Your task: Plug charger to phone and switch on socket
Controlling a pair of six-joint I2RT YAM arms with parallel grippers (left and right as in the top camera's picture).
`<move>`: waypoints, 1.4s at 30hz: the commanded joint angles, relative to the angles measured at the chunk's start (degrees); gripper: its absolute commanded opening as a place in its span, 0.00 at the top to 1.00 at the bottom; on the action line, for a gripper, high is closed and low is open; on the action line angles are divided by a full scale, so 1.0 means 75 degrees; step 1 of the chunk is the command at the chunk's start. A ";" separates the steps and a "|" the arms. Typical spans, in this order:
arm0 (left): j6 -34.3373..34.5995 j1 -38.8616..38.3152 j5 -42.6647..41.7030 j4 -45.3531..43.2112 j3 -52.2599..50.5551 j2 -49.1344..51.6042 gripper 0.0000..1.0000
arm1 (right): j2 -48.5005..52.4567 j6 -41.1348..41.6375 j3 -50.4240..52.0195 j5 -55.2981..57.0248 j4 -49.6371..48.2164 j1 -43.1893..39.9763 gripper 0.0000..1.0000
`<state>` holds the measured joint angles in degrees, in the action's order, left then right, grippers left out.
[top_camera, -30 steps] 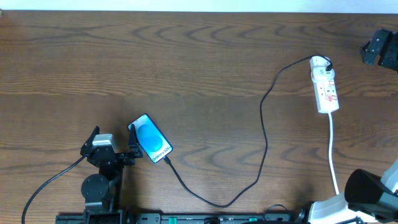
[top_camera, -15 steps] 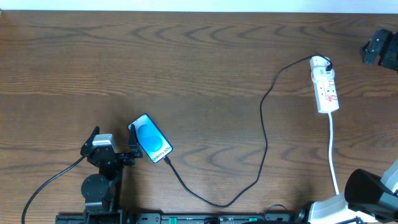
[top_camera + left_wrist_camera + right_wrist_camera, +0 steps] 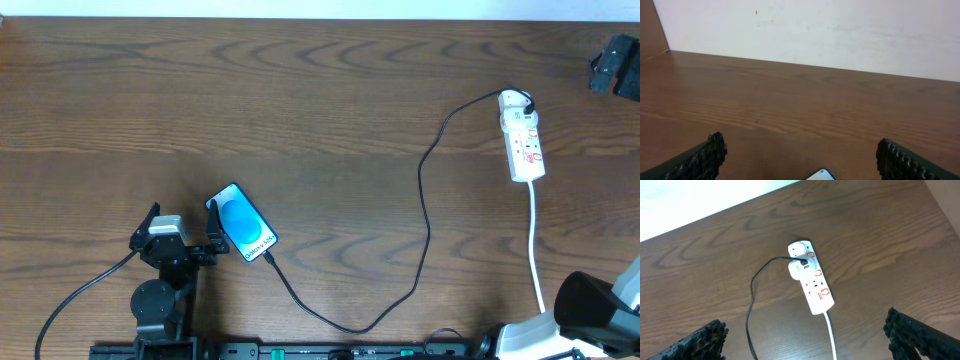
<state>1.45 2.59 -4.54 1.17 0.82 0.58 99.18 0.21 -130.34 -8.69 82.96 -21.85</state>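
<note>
The phone [image 3: 243,223] lies face up at the front left, blue screen lit. Its corner also shows in the left wrist view [image 3: 821,175]. The black charger cable [image 3: 424,215] runs from the socket [image 3: 523,140] at the far right in a long loop to the phone's near end. Its tip [image 3: 269,256] touches the phone; I cannot tell if it is seated. My left gripper [image 3: 183,222] is open, just left of the phone. My right gripper [image 3: 615,65] is open and empty, high above the table, to the right of the socket [image 3: 812,280].
The socket's white cord [image 3: 537,240] runs toward the front right, also in the right wrist view [image 3: 831,335]. The right arm's base [image 3: 590,310] stands at the front right corner. A white wall [image 3: 805,30] lies beyond the table's far edge.
My right gripper has moved a little farther toward the far right corner. The left arm, phone, cable and socket have not moved.
</note>
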 commanded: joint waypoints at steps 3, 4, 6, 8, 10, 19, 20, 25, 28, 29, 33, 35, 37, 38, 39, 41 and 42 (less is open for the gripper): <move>-0.0020 0.0047 -0.0189 0.0323 -0.0079 -0.0047 0.02 | -0.0055 -0.0003 -0.0032 0.0085 -0.0012 0.0026 0.01; -0.0023 0.0047 -0.0189 0.0323 -0.0079 -0.0047 0.02 | -0.0064 0.0003 -0.0032 0.0076 -0.0012 0.0029 0.01; -0.0020 0.0047 -0.0187 0.0323 -0.0079 -0.0047 0.02 | -0.0082 0.0023 -0.0032 0.0044 -0.0015 0.0029 0.01; -0.0020 0.0047 -0.0189 0.0323 -0.0079 -0.0047 0.02 | -0.0099 0.0023 -0.0032 -0.0009 -0.0041 0.0044 0.01; -0.0023 0.0047 -0.0187 0.0323 -0.0079 -0.0047 0.02 | -0.0146 0.0023 -0.0029 -0.0006 -0.0149 0.0134 0.01; -0.0020 0.0047 -0.0189 0.0323 -0.0079 -0.0047 0.02 | -0.0545 0.0020 -0.0012 0.0003 -0.0632 0.0685 0.01; -0.0020 0.0047 -0.0187 0.0323 -0.0079 -0.0047 0.02 | -0.0589 0.0020 -0.0009 0.0003 -0.0650 0.0737 0.01; -0.0023 0.0047 -0.0187 0.0323 -0.0079 -0.0047 0.02 | -0.0784 0.0020 0.0009 0.0000 -0.0749 0.0877 0.01; -0.0023 0.0047 -0.0189 0.0323 -0.0079 -0.0047 0.02 | -0.0877 0.0023 0.0026 0.0000 -0.0819 0.0883 0.01; -0.0023 0.0047 -0.0187 0.0323 -0.0079 -0.0047 0.02 | -0.0944 0.0023 0.0079 0.0000 -0.0877 0.0886 0.01; -0.0023 0.0047 -0.0189 0.0323 -0.0079 -0.0047 0.02 | -0.1320 0.0023 0.0653 0.0000 -0.1343 0.0950 0.01; -0.0023 0.0047 -0.0187 0.0323 -0.0079 -0.0047 0.02 | -0.1603 0.0023 0.1192 0.0000 -0.1754 0.1014 0.01; -0.0023 0.0047 -0.0187 0.0323 -0.0079 -0.0047 0.02 | -0.1976 0.0023 0.1953 0.0000 -0.2320 0.1072 0.01; -0.0023 0.0047 -0.0187 0.0323 -0.0079 -0.0047 0.02 | -0.2189 0.0023 0.2363 -0.0003 -0.2617 0.1096 0.01; -0.0023 0.0047 -0.0187 0.0323 -0.0079 -0.0047 0.02 | -0.2396 0.0023 0.2786 -0.0003 -0.2911 0.1128 0.01; -0.0023 0.0047 -0.0187 0.0323 -0.0079 -0.0047 0.02 | -0.2806 0.0023 0.3596 -0.0006 -0.3483 0.1189 0.01; -0.0020 0.0047 -0.0187 0.0323 -0.0079 -0.0047 0.02 | -0.3016 0.0026 0.4019 -0.0006 -0.3800 0.1233 0.01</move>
<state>1.45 2.59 -4.56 1.26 0.89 0.60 80.14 0.23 -105.95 -8.75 56.51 -13.39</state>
